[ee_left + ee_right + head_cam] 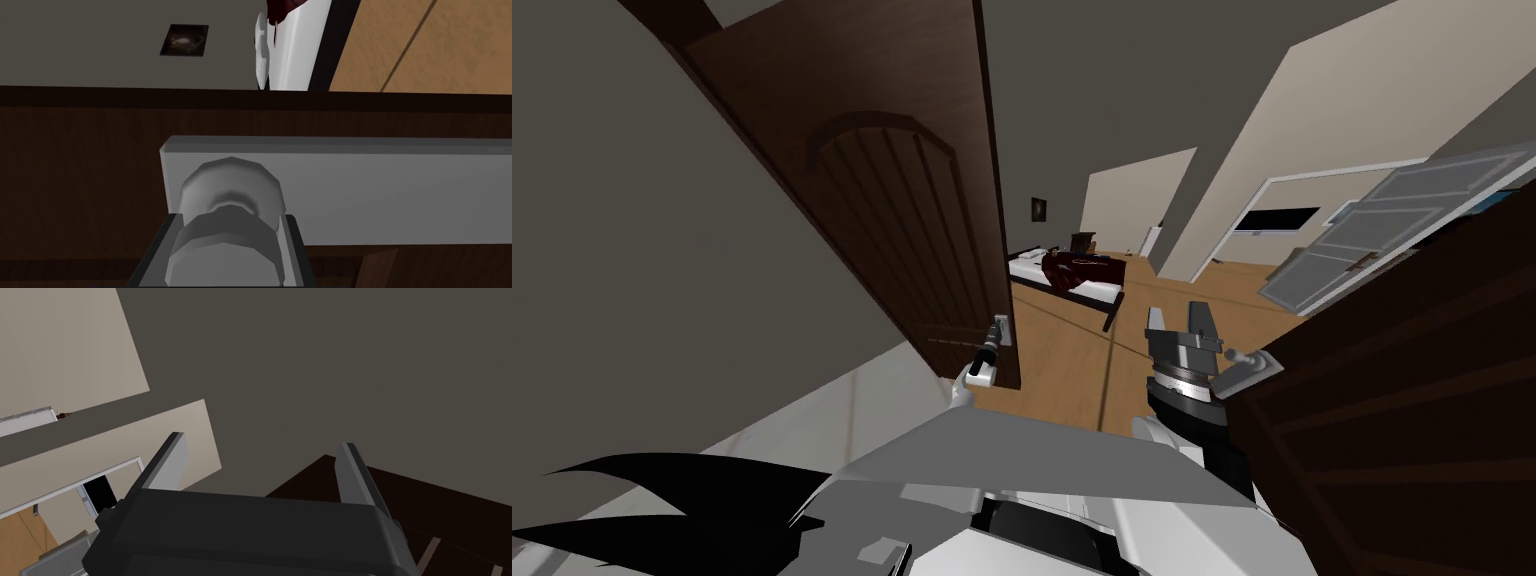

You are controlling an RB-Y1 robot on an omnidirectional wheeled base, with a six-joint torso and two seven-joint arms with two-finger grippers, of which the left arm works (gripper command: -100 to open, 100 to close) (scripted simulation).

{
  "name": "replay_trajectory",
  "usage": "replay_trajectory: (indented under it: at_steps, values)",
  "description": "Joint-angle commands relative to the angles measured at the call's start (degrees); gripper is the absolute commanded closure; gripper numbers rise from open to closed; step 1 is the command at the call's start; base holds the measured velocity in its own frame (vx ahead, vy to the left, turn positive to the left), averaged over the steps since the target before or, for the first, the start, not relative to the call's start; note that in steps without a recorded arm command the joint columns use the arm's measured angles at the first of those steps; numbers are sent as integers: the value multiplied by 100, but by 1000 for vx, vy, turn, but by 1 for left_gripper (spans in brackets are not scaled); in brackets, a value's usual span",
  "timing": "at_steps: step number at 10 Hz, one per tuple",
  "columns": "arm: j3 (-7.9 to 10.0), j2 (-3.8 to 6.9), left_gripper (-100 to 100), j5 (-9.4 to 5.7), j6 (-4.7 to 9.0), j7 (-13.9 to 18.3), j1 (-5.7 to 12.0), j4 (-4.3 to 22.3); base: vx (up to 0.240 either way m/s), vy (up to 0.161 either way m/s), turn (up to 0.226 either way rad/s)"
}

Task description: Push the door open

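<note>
Task's thing: the dark brown wooden door with an arched panel [892,220] is standing on my left, swung partway. Its free edge is facing the gap ahead.

The left claw [990,352] is gripping the door's grey round knob [227,200], with fingers [161,240] pressing its sides. The knob is sticking out of a long grey plate [380,190] on the door face, close to the free edge. My read on why it's held there: this is the point furthest from the hinges, so it's giving the most leverage, and a clamped knob isn't going to slide off as the door swings.

The right claw [1180,318] is hanging open and empty in mid-gap, fingers [167,463] spread and pointing up. It's probably parked there to stay out of the swing path. It's sitting just beside the grey lever handle [1247,365] of a second dark brown panelled leaf [1412,400] on my right, and I can't tell if they're touching. Worth watching when the base is moving.

Through the gap I'm seeing a tan wooden floor [1072,370] and a white bed with a dark red cover [1082,278]. There's also a pale grey panelled door [1372,235] standing ajar further right.

Progress, as a judgement: the opening is there but narrow for the torso. The next push needs to be driving the knob forward and leftward along the hinge arc.
</note>
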State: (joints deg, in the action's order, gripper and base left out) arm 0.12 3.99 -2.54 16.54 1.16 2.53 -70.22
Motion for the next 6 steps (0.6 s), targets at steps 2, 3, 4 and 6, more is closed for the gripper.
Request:
replay_trajectory:
  at_steps: [2, 3, 4, 6]
  values:
    - [147, 72, 100, -23, 19, -20, 28, -3, 168, -64, 39]
    - [202, 86, 100, -30, 20, -30, 35, 7, 167, -78, 44]
    - [261, 100, 100, -39, 22, -40, 42, 18, 198, -73, 58]
    - [391, 125, 100, -57, 25, -63, 58, 42, 192, -65, 61]
